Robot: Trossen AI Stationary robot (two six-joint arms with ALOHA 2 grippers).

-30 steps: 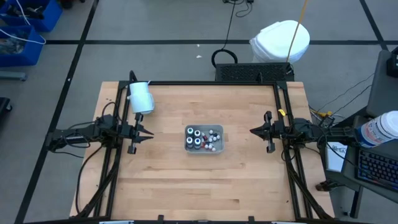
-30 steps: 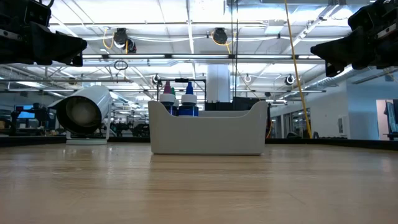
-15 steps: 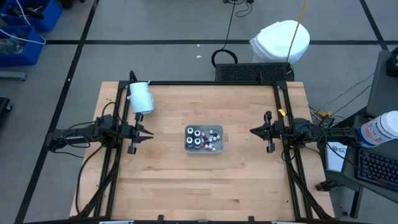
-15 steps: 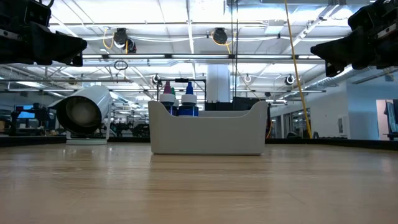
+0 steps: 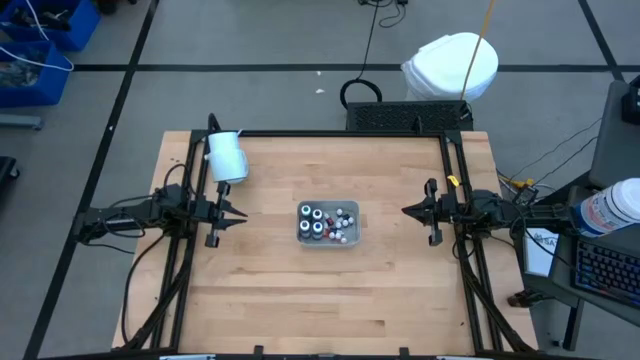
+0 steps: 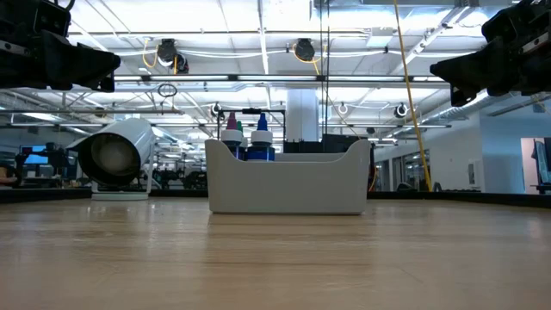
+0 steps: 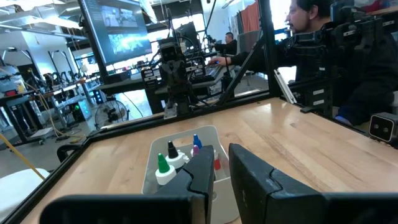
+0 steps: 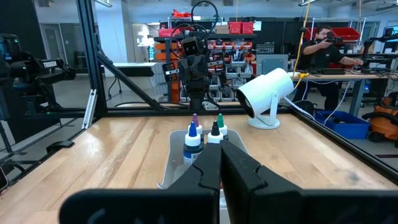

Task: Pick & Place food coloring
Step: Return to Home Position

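Four dark round bottles (image 5: 318, 222), a dozen-odd tiny white ones (image 5: 345, 225), one grey rectangular tray (image 5: 328, 246); left end effector (image 5: 243, 217) slightly parted, right end effector (image 5: 404, 211) closed.

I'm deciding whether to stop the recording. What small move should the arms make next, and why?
Probably none beyond holding position: the left gripper and right gripper hang at opposite sides of the table, both well away from the gray bin, and the food coloring bottles stand inside it. I see none lying loose on the wood.
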